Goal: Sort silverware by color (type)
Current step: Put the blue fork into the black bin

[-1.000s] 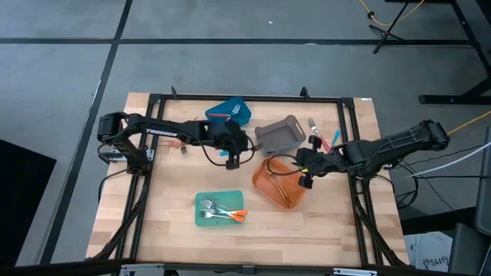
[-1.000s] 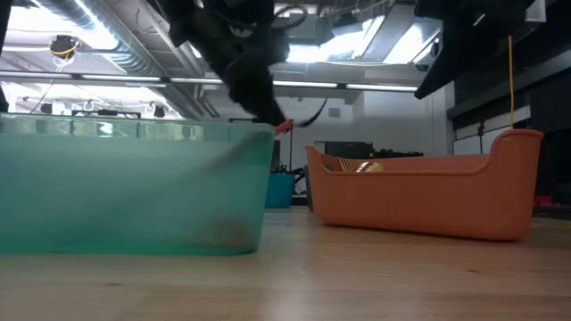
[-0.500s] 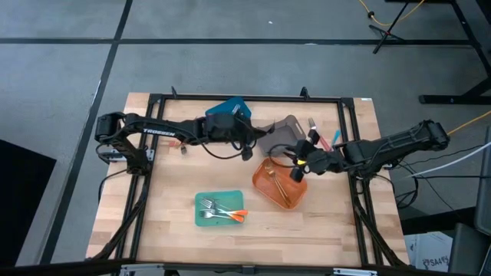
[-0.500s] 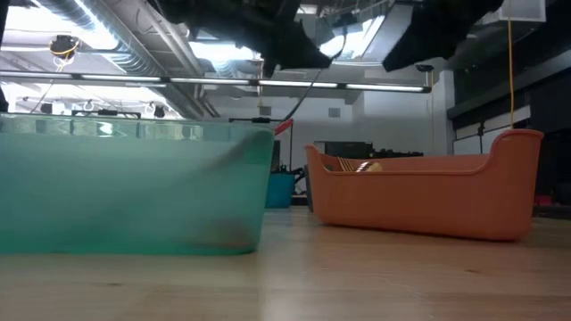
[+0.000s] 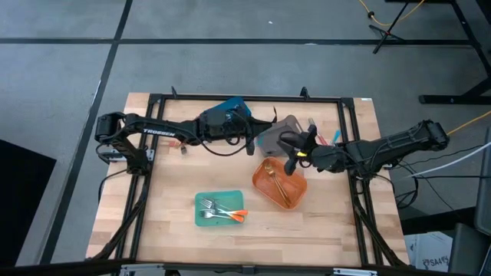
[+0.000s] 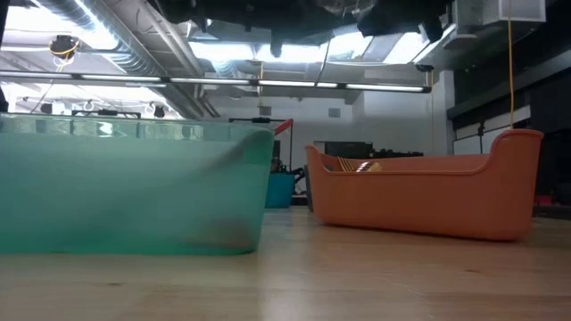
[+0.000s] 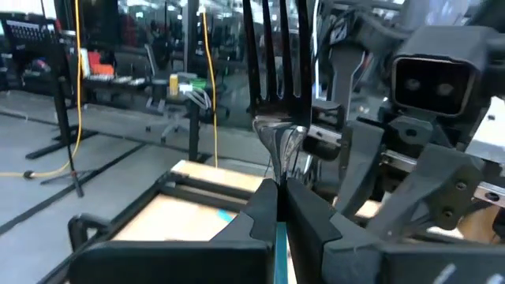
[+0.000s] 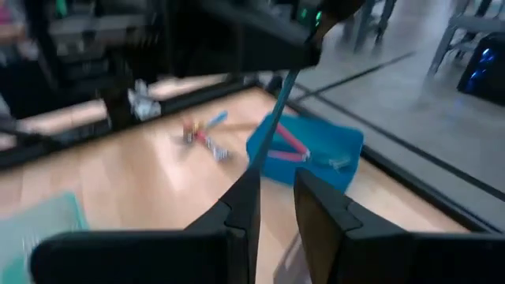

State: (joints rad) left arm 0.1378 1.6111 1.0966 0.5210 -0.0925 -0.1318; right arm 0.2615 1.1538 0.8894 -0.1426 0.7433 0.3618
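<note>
Your left gripper is clenched on a fork, raised near the table's far edge. Your right gripper is part open and empty beside the grey bin. Next, take the fork from the left gripper with the right.

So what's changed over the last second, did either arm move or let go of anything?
The left gripper swung from above the bare table toward the grey bin, shut on a fork. The right gripper also moved toward the grey bin. The orange bin and teal bin stayed put.
</note>
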